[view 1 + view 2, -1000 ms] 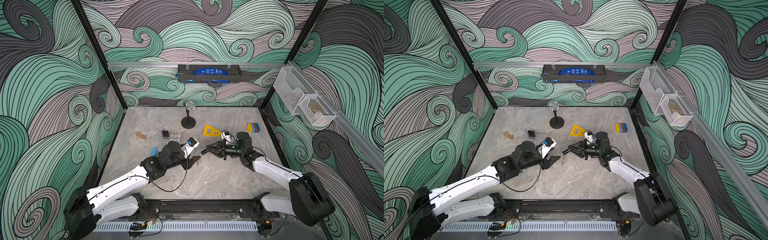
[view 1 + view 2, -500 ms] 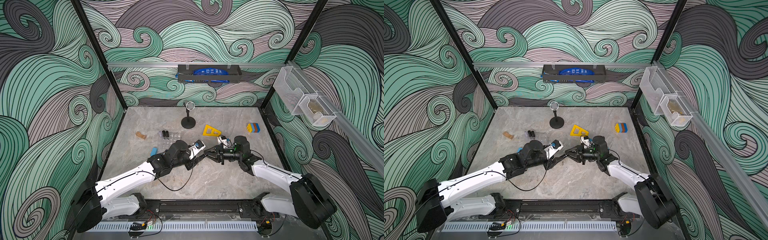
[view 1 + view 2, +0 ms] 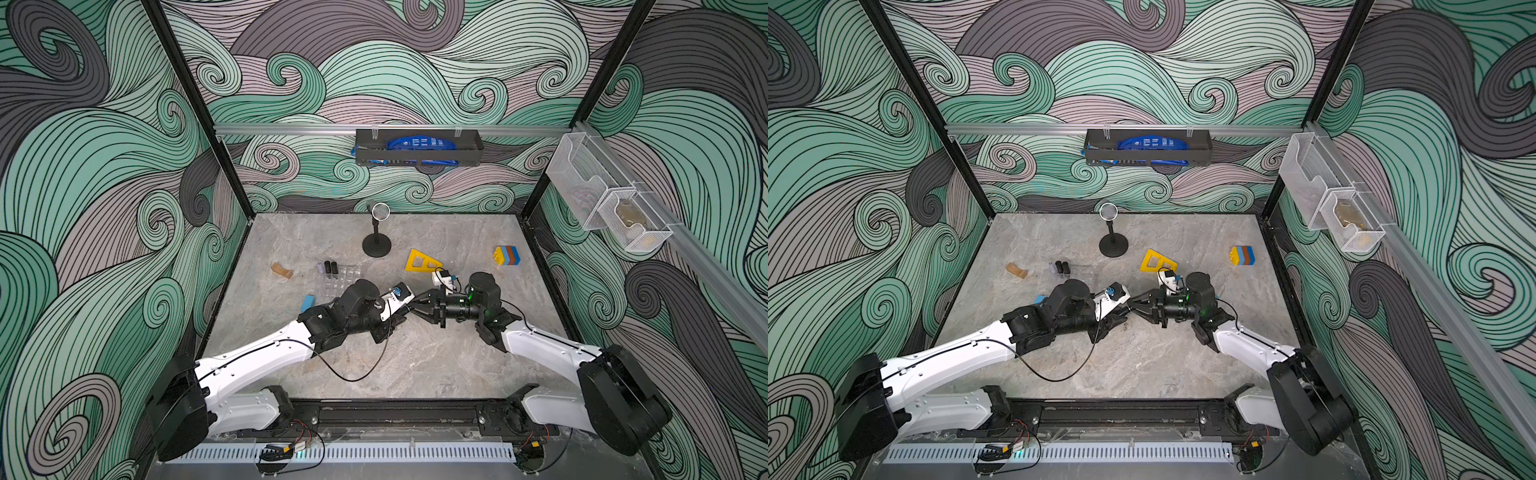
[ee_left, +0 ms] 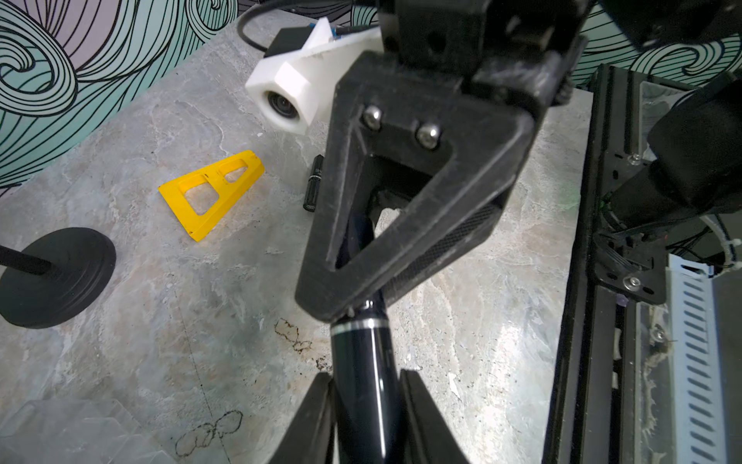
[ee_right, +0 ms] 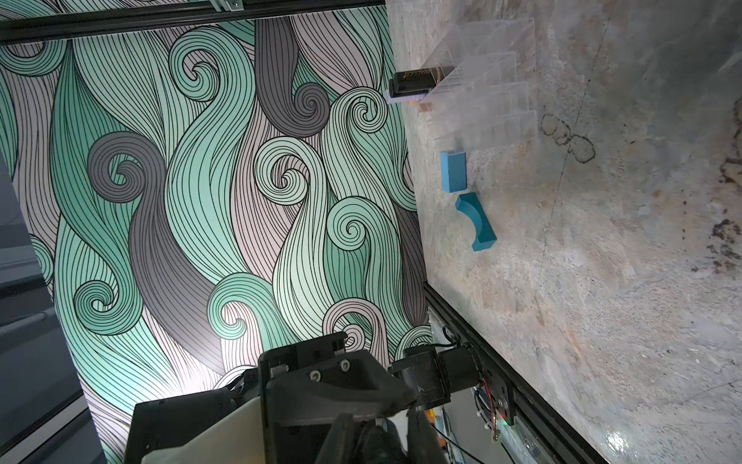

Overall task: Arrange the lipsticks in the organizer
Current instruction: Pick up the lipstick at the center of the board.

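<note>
You've got one lipstick [image 4: 361,349] held above the desk [image 3: 415,365], about mid-centre, shared between both arms. The left gripper [image 4: 364,375] is closed on one half. The right gripper [image 4: 363,305] is clamped on the other half, past the silver seam. A second lipstick [image 4: 314,182] lies flat near the yellow triangular frame [image 4: 213,193]. In the organizer [image 3: 349,277], far-left corner cells, two more lipsticks [image 3: 331,268] stand upright, well left of the handoff point.

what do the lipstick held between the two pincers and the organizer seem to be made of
The lipstick: glossy black hard plastic or lacquered metal; a bright highlight runs along the tube, with a silvery ring at the seam. The organizer: clear rigid plastic, perhaps acrylic; the table shows through its thin, shiny walls.
</note>
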You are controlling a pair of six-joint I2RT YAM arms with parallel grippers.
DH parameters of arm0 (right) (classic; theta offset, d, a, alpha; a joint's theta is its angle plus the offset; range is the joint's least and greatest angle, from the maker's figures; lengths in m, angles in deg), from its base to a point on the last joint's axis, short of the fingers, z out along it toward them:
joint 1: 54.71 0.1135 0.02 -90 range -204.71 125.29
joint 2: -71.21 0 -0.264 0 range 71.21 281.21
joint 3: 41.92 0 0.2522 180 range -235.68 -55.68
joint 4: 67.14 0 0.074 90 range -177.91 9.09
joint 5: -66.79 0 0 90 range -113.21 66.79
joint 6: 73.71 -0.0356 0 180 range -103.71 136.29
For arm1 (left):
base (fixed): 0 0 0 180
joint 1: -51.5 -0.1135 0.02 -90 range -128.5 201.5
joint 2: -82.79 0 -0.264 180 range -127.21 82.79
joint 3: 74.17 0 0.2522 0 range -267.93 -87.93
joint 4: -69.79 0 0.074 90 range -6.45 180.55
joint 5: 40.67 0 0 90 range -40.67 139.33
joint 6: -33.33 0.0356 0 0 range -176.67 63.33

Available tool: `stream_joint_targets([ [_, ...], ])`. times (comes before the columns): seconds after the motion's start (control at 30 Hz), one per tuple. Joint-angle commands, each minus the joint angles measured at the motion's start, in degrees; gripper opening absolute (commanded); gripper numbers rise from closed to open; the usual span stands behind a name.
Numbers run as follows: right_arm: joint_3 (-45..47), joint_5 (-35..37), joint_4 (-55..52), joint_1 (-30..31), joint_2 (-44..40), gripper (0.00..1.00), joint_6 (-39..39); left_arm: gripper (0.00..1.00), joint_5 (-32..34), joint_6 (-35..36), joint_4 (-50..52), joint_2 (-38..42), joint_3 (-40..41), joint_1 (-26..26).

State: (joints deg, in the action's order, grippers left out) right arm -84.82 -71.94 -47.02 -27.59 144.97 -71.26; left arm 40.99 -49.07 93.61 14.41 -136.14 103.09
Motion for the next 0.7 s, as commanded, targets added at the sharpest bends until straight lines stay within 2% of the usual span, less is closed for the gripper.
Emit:
stream_joint_targets([
  [0.0,1.10,-1.50,4.82,0.34,1.04,0.02,-2.07,0.30,-0.44,-2.82,0.84,1.16,-2.73,0.44],
  [0.13,0.70,-1.54,7.60,1.02,2.18,0.03,-3.39,0.29,-0.31,-5.38,-0.72,2.39,-1.70,0.36],
  [0.43,1.61,-1.86,18.33,2.62,5.75,0.10,-10.42,0.04,-2.61,-7.72,-0.95,2.38,-2.59,-0.17],
  [0.57,1.65,-2.18,21.20,2.81,6.96,0.29,-11.98,0.00,-2.42,-7.46,2.11,2.67,-3.77,-0.63],
  [0.67,1.91,-2.30,21.52,2.22,7.29,0.50,-12.12,0.00,-1.63,-7.25,7.86,3.36,-5.96,-2.25],
])
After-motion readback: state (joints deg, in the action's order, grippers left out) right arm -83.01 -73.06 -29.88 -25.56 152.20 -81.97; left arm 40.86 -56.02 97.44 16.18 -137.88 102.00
